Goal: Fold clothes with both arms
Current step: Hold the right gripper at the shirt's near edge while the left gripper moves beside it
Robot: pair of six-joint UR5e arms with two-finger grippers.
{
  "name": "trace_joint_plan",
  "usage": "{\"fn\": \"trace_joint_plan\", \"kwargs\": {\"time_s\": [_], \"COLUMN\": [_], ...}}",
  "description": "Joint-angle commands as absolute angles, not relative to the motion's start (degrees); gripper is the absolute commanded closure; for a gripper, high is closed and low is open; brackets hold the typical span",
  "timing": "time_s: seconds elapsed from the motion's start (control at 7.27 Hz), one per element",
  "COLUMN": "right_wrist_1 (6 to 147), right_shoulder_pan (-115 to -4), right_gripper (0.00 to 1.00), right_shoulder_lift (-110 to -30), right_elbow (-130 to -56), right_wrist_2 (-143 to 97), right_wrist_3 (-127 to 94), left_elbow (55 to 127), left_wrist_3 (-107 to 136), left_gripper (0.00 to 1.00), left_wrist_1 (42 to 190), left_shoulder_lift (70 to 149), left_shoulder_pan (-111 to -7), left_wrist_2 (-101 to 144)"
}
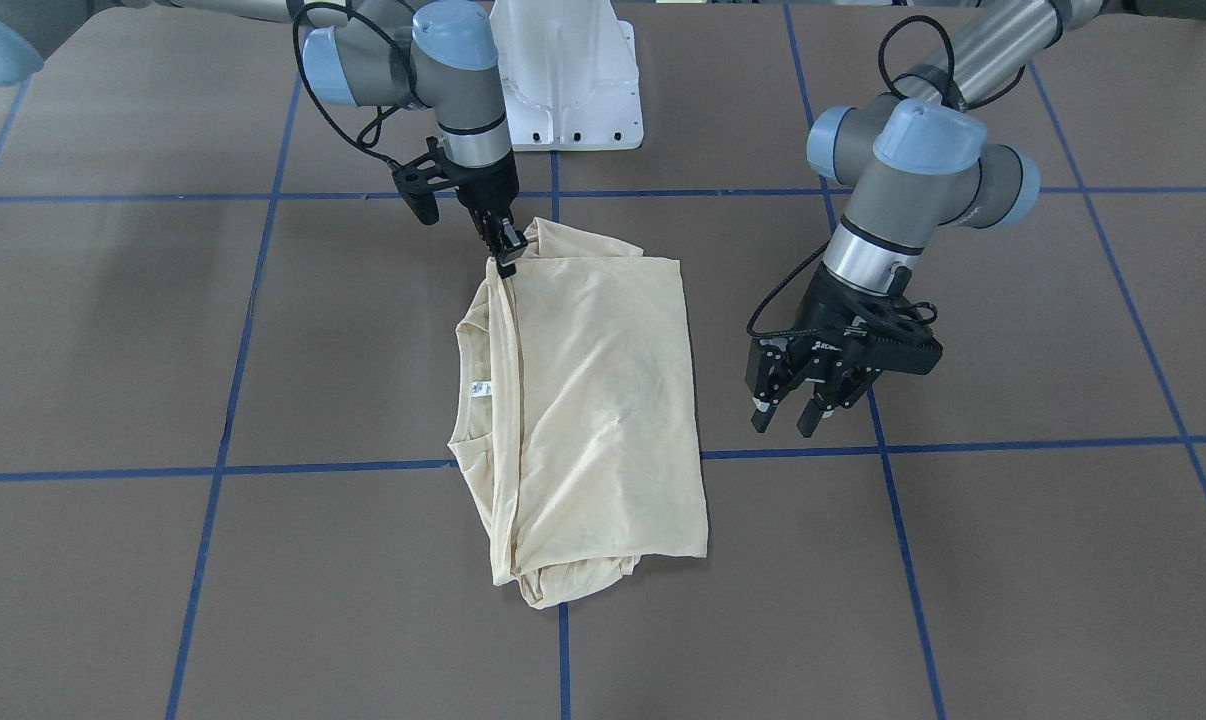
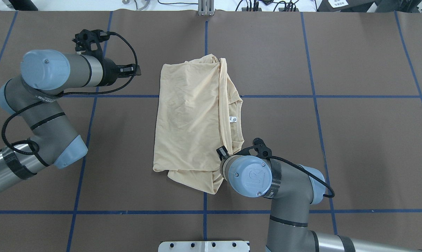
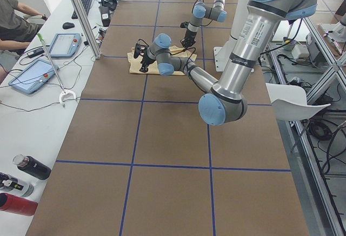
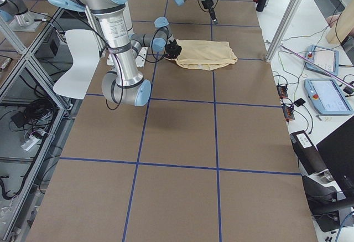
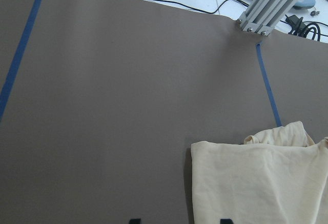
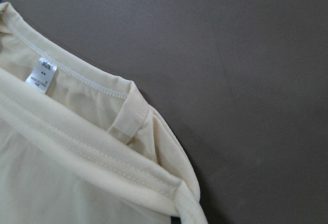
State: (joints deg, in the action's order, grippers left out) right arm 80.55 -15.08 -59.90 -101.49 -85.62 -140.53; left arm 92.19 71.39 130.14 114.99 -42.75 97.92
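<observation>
Overhead exterior view: shows the pale cream-yellow T-shirt (image 2: 190,115) folded into a long panel at the middle of the brown table (image 2: 354,147), well apart from all four edges and lying across the blue tape lines (image 2: 337,96). Shows the ribbed neck (image 2: 240,133) turned toward the table's right edge, with the small white neck label (image 2: 233,119) face up just inside it and a folded-over layer covering most of the body.

Front-facing view: catches the right gripper (image 1: 504,255) at the shirt's corner nearest the robot's edge of the table, with jaws pinched narrow on the hem of that top layer and a ridge of cloth running away from the grip. Finds the left gripper (image 1: 783,415) off the shirt's other long side, toward the table's left edge, near the cloth but apart from it, with jaws spread wide and holding nothing.

Left wrist view: takes in bare table ahead of the open tool, with a shirt corner at lower right. Right wrist view: fills with hem, collar seam and label.
</observation>
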Motion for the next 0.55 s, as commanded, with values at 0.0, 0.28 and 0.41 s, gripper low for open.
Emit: {"fn": "trace_joint_plan", "kwargs": {"time_s": [0.0, 0.28, 0.41], "right_wrist_1": [81.1, 81.0, 81.0], "right_shoulder_pan": [-15.3, -15.2, -15.1], "right_gripper": [1.00, 1.00, 1.00], "right_shoulder_lift": [-61.1, -61.4, -61.6], "right_elbow": [-104.0, -104.6, -104.8], "right_wrist_2": [-85.8, -85.8, -85.8], "right_wrist_3": [-140.5, -140.5, -140.5], "left_elbow": [99.0, 109.0, 110.0], "left_wrist_3": [81.6, 100.7, 106.9], "left_gripper": [0.39, 0.39, 0.39], "left_wrist_1": [130.4, 130.1, 129.7], "left_shoulder_lift": [109.9, 103.7, 102.5], "left_shoulder_pan": [-38.2, -29.5, -23.0], "left_wrist_2": [97.3, 93.4, 87.3]}}
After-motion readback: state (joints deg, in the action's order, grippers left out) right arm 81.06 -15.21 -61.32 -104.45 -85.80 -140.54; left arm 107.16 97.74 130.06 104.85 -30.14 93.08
